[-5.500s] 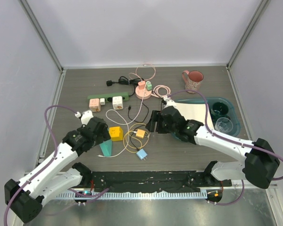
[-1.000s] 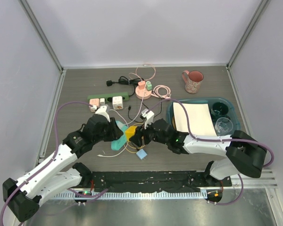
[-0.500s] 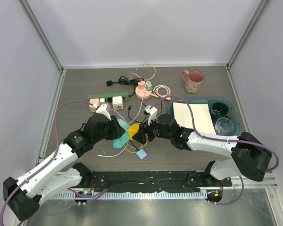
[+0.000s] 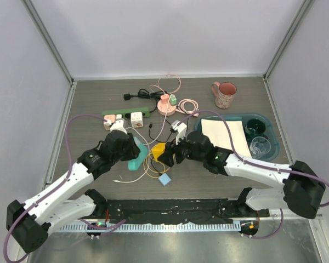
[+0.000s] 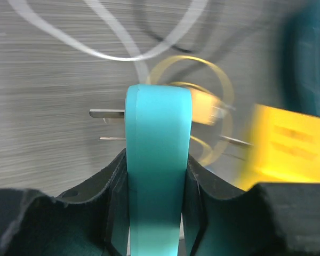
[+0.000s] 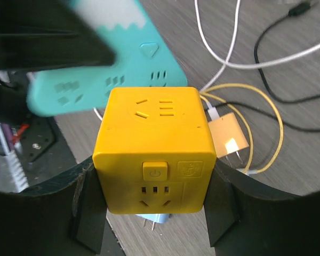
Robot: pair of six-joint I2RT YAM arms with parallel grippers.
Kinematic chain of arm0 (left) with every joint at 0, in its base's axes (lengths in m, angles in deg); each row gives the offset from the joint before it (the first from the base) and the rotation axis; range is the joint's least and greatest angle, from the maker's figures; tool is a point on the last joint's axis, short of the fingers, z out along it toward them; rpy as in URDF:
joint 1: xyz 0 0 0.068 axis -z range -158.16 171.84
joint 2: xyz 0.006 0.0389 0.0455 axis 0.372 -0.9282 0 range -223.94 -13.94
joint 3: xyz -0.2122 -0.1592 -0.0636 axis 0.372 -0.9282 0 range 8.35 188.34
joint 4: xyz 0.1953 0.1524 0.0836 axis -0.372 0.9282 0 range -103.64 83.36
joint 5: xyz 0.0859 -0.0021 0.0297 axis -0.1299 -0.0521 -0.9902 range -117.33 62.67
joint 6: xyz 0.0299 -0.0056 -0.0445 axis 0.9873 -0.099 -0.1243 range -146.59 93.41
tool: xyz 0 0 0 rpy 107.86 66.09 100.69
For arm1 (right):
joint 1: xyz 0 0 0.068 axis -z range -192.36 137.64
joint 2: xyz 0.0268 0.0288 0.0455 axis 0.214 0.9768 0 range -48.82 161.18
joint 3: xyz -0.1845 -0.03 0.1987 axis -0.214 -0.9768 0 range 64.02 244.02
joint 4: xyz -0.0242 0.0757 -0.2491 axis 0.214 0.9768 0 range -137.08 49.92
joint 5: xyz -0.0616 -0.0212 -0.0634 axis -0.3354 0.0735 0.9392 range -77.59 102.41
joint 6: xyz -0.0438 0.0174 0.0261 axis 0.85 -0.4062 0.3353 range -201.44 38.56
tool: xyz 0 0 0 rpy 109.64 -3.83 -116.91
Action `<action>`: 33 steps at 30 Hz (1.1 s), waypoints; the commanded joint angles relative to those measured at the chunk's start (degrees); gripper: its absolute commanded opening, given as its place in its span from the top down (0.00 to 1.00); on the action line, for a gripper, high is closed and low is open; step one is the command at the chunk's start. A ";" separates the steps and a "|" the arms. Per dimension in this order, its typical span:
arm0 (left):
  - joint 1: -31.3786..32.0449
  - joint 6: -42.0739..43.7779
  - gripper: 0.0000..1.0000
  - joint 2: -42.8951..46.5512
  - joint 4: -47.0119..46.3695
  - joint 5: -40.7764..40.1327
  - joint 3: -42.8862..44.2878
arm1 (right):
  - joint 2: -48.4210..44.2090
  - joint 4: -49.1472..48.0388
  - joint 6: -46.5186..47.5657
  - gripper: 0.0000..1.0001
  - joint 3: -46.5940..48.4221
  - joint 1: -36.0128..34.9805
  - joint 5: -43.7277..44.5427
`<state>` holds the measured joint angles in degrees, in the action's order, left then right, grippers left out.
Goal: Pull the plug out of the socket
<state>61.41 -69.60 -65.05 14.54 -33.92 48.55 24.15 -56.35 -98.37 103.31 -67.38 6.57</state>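
Observation:
My left gripper [image 4: 132,151] is shut on the teal plug [image 4: 137,156], a flat adapter gripped across its broad faces [image 5: 159,160]. Two bare metal prongs [image 5: 108,113] stick out of its left side in the left wrist view. The yellow cube socket [image 4: 158,149] sits between the pads of my right gripper [image 4: 164,153], which is shut on it [image 6: 154,138]. Both are held above the table near its middle. The plug and the socket are a short gap apart, plug to the left.
A small yellow charger [image 6: 229,136] with looped yellow cable and a blue charger [image 4: 164,179] lie below the grippers. Behind are a green power strip [image 4: 126,114], a pink round socket [image 4: 165,105], loose cables and a pink mug [image 4: 225,94]. A teal tray [image 4: 270,148] stands right.
One second ago plug and socket were pressed together between the grippers. The right gripper has since carried the yellow socket right and back, and a gap has opened between the two.

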 commanded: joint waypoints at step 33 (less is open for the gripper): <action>-5.91 -9.47 0.21 0.40 13.29 -19.77 1.17 | -10.30 5.51 -8.82 0.82 -12.65 -2.19 21.23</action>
<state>55.79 -77.33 -65.73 24.49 -51.17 44.99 15.91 -43.68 -103.46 92.01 -68.69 22.89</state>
